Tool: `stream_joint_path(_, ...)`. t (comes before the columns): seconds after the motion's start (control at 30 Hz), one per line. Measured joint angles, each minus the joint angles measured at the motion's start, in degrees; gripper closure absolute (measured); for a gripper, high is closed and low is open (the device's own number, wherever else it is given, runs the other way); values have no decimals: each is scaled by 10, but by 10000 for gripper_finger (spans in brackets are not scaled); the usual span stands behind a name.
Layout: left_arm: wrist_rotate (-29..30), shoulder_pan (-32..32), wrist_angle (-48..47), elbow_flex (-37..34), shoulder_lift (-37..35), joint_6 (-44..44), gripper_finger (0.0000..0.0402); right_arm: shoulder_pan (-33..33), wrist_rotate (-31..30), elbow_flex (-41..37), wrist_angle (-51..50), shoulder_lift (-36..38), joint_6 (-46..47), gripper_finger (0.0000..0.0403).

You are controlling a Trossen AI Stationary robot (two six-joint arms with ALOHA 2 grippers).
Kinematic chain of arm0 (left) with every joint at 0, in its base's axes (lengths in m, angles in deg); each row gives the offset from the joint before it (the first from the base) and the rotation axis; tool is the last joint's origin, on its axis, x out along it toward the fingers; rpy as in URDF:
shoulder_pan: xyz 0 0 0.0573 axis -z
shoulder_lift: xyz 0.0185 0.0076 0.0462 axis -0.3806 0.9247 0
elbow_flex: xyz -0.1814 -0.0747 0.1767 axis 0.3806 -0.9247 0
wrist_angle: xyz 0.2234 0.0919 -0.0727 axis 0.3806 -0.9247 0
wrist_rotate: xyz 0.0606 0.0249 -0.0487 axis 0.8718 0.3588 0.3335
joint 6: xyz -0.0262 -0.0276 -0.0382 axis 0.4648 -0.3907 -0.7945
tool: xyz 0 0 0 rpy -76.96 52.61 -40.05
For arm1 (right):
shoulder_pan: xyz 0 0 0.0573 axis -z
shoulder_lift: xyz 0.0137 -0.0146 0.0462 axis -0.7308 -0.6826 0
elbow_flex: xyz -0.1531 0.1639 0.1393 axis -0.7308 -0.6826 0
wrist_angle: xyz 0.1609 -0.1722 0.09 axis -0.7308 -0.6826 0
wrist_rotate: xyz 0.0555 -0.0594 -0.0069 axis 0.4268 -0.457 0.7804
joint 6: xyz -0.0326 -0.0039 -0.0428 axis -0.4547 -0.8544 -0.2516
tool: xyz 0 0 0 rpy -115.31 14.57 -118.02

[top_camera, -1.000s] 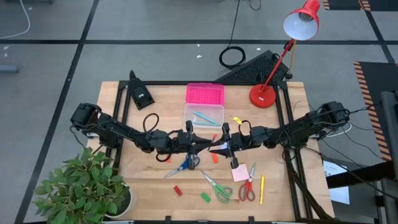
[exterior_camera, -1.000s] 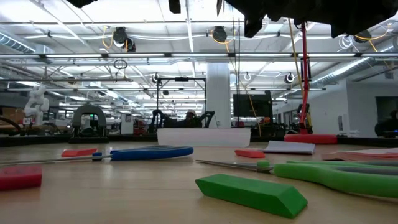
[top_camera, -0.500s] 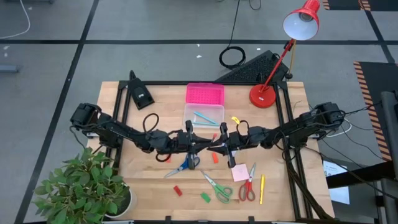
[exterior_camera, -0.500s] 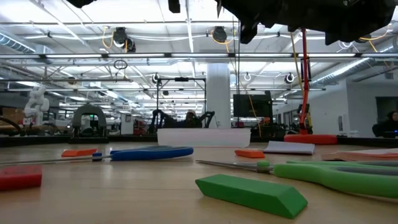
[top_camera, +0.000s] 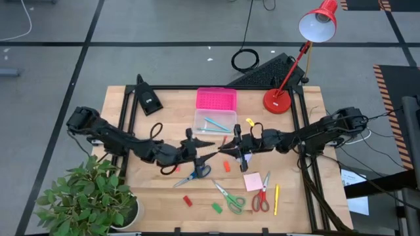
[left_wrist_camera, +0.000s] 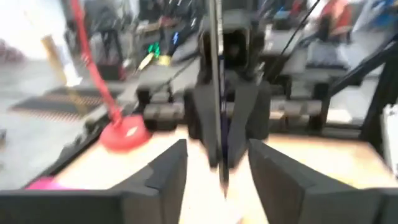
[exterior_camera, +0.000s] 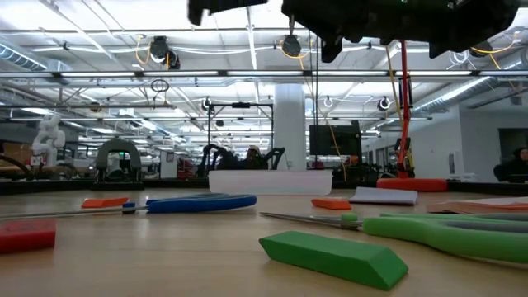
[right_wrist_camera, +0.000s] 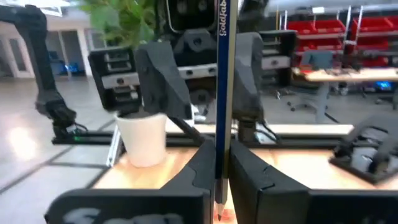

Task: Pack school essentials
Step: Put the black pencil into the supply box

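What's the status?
Right end effector shut on pencil, held upright mid-table. Left end effector open, facing it. Open box just beyond; nothing between.

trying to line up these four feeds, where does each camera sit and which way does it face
High view: above the table, looking straight down; both arms, left gripper open, right gripper shut on a pencil.
Low view: at table-top height, looking across a green eraser into the room; the arms hang dark at the top.
Left wrist view: on the left arm, facing the right gripper and red lamp; its own fingers spread.
Right wrist view: on the right arm, facing the left gripper and plant pot.
Shared: both wrist views show the pencil.
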Motion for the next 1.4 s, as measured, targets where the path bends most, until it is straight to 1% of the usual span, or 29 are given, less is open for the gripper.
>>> stream_joint_path(0.03,7,5,-24,0,-9,-18,212,6,-4,0,-15,9,0,385)
stream_joint_path(0.13,12,20,-123,0,-37,-76,196,20,-46,0,-54,34,-12,385)
stream_joint_path(0.2,14,28,-171,0,-43,-116,194,31,-70,0,-78,45,-22,385)
stream_joint_path(0.33,2,42,-248,-1,-41,-174,193,64,-87,0,-107,53,-31,385)
stream_joint_path(0.43,-17,43,-259,0,-30,-213,193,97,-88,1,-136,52,-40,385)
stream_joint_path(0.5,-19,42,-277,-1,-23,-231,193,120,-89,14,-184,49,-41,385)
stream_joint_path(0.6,-19,42,-271,0,-16,-249,192,149,-88,43,-255,36,-42,385)
stream_joint_path(0.73,-25,41,-280,0,-10,-260,192,175,-88,75,-289,0,-56,385)
stream_joint_path(0.83,-29,41,-286,-1,-8,-260,192,188,-87,87,-300,-34,-56,385)
stream_joint_path(1.13,-44,41,-284,0,-8,-257,192,214,-86,87,-309,-128,-52,379)
stream_joint_path(1.4,-52,33,-283,0,-8,-240,192,215,-86,88,-327,-143,-50,379)
